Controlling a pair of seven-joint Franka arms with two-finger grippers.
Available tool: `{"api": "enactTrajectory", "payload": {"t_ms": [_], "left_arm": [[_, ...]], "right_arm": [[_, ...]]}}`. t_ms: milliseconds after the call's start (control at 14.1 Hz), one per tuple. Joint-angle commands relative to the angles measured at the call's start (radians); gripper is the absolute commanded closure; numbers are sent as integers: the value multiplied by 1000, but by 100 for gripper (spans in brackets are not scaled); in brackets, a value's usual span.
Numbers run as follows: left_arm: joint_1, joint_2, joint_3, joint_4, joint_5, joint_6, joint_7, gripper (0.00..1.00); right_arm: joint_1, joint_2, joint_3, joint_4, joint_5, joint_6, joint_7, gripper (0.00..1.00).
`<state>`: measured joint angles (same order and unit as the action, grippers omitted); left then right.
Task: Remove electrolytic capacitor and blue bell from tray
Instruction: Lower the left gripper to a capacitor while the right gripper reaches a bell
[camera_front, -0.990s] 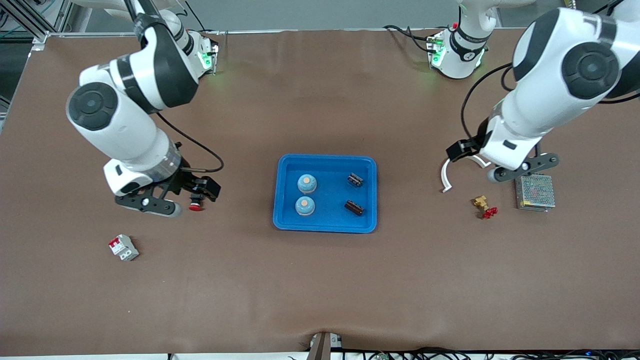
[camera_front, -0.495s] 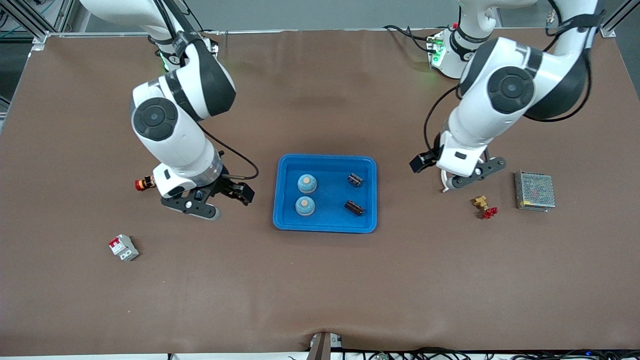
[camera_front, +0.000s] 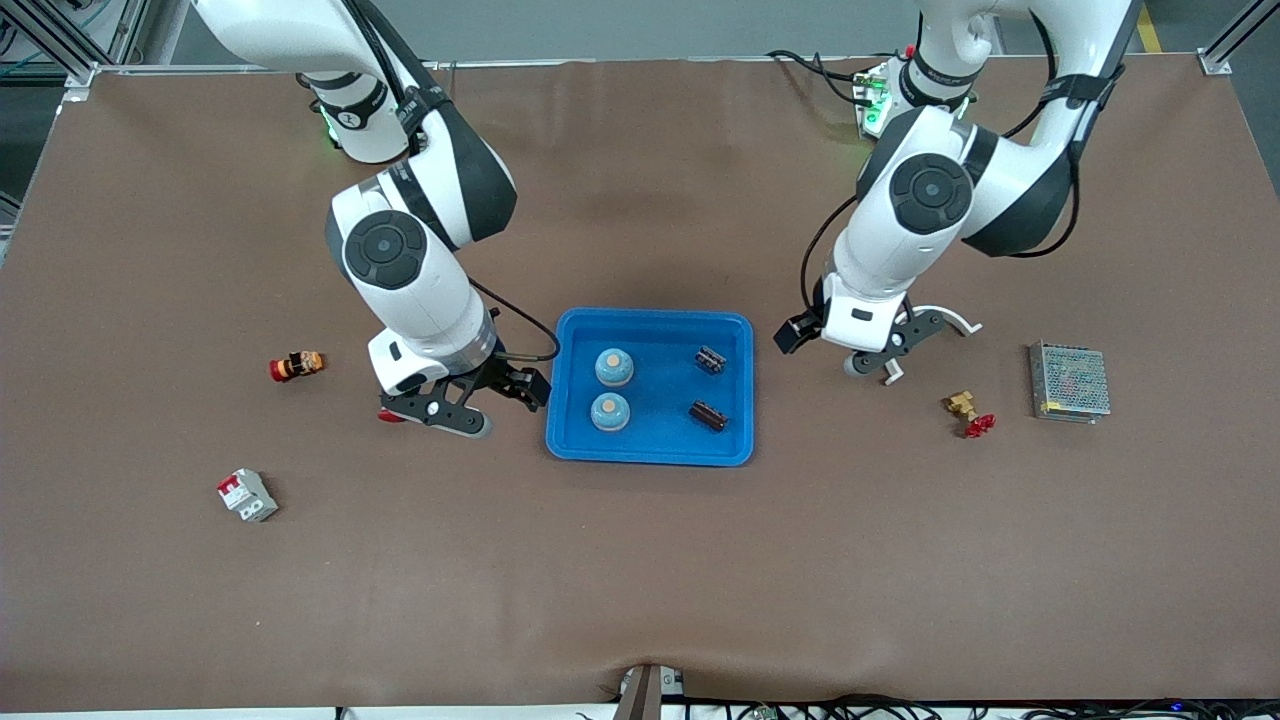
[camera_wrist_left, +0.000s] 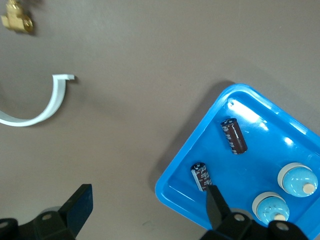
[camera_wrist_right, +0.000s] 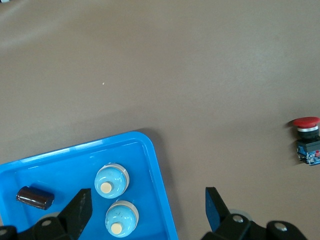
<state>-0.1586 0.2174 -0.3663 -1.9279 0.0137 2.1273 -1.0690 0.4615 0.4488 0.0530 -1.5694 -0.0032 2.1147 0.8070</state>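
A brown table (camera_front: 640, 560) is seen, with a blue tray (camera_front: 650, 453) at its middle. Two blue bells and two dark capacitors are held in the tray. The bells lie toward the right arm's end of the tray: one bell (camera_front: 613, 367) is farther from the front camera, the other bell (camera_front: 609, 411) nearer. The capacitors lie toward the left arm's end: one capacitor (camera_front: 710, 360) farther, the other capacitor (camera_front: 708, 415) nearer.

The right gripper (camera_front: 480, 400) is held well above the table just beside the tray's edge at the right arm's end, its jaws spread wide and empty; both bells are seen close by it in the right wrist view. The left gripper (camera_front: 880, 345) is held over the table near the tray's edge at the left arm's end, jaws likewise spread and empty, with the capacitors a little apart from it inside the tray.

Toward the left arm's end are found a metal mesh box (camera_front: 1069, 381), a white curved clip (camera_front: 955, 318) and a small brass valve (camera_front: 968, 411). Toward the right arm's end are found a red-and-white breaker (camera_front: 246, 495), an orange push button (camera_front: 296, 366) and a red push button (camera_wrist_right: 306, 140), partly hidden under the right gripper in the front view.
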Motion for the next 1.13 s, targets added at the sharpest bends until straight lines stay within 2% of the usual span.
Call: {"api": "enactTrajectory", "payload": {"t_ms": [0, 707, 1061], "left_arm": [[-7, -10, -2, -48, 19, 61, -49, 0], [-36, 8, -2, -149, 19, 209, -158, 9], [-78, 72, -2, -161, 20, 295, -274, 14]], "right_arm": [[25, 21, -7, -3, -14, 25, 24, 0], [97, 117, -9, 0, -20, 132, 89, 0], [117, 168, -10, 2, -20, 188, 89, 0]]}}
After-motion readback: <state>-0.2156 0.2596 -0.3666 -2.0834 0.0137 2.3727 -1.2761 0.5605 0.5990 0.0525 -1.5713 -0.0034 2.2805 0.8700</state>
